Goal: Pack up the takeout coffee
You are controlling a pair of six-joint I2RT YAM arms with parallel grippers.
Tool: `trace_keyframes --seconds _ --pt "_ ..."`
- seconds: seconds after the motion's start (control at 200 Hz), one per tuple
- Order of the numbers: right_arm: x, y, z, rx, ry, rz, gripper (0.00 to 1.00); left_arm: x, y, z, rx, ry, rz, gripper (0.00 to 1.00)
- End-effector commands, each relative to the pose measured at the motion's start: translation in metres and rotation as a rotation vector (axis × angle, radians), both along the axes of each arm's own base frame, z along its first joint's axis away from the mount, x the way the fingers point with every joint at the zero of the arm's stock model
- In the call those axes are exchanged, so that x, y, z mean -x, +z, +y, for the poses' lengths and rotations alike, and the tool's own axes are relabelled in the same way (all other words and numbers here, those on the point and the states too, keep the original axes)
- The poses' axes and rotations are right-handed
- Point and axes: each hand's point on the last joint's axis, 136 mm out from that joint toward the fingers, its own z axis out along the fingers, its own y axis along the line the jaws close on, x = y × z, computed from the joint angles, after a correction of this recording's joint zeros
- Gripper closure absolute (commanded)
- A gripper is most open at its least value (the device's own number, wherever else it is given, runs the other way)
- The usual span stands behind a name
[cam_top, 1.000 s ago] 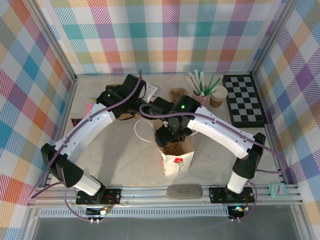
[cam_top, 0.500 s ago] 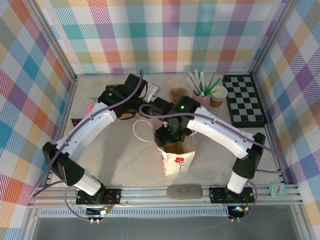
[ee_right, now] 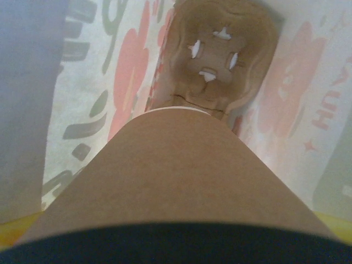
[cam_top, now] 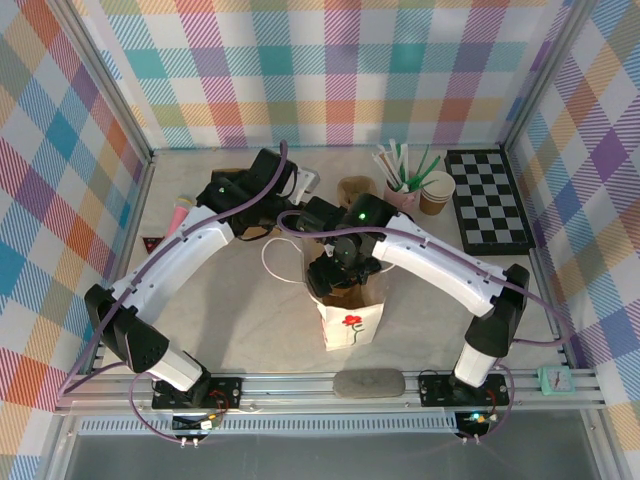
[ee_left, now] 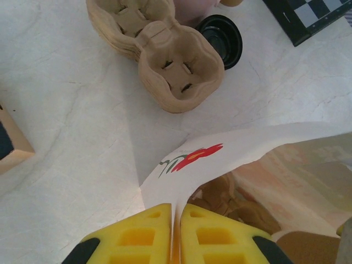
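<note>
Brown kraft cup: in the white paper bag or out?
In: right wrist view shows the brown kraft paper cup between walls of the white flower-printed paper bag, above a brown pulp carrier.

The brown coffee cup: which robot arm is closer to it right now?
Right. The right gripper holds the coffee cup inside the paper bag; the left gripper pinches the bag's rim from outside.

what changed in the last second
The left pincer closed on the rim of the paper bag, and the bag shifted slightly left. The right pincer kept the takeout coffee inside it. Cup carriers and checkerboard stayed put.
</note>
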Motion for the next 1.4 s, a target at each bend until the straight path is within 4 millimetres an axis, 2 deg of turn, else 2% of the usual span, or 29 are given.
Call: trace_keyframes --seconds 0.0,0.26,0.44,0.625,0.785,0.835,1.11,1.295,1.395 --pt "0.009 -0.004 0.004 -0.023 0.023 0.057 0.57 0.001 0.007 0.010 -0.012 0.048 -0.023 0.88" --pt "0.000 -0.015 -0.014 0.109 -0.065 0.016 0.58 -0.002 0.004 0.013 -0.024 0.074 -0.024 0.88" --pt "-0.008 -0.016 -0.026 0.163 -0.106 -0.041 0.58 -0.002 0.006 0.018 -0.036 0.088 -0.033 0.88" --pt "-0.007 -0.015 -0.021 0.147 -0.095 -0.021 0.57 0.001 0.007 0.023 -0.041 0.099 -0.037 0.88" --pt "0.013 -0.022 0.010 -0.003 0.002 0.085 0.58 0.002 0.005 0.025 -0.042 0.105 -0.038 0.88" --pt "0.019 -0.024 0.013 -0.003 0.043 0.088 0.58 0.001 0.005 0.025 -0.043 0.107 -0.037 0.88" --pt "0.017 -0.028 0.000 0.075 0.072 0.068 0.56 -0.004 0.006 0.026 -0.043 0.112 -0.043 0.89" --pt "-0.002 -0.032 -0.034 0.232 -0.048 0.014 0.58 -0.005 0.008 0.028 -0.043 0.119 -0.046 0.89" --pt "0.000 -0.036 -0.029 0.225 -0.028 0.031 0.59 -0.005 0.008 0.029 -0.046 0.121 -0.047 0.89"
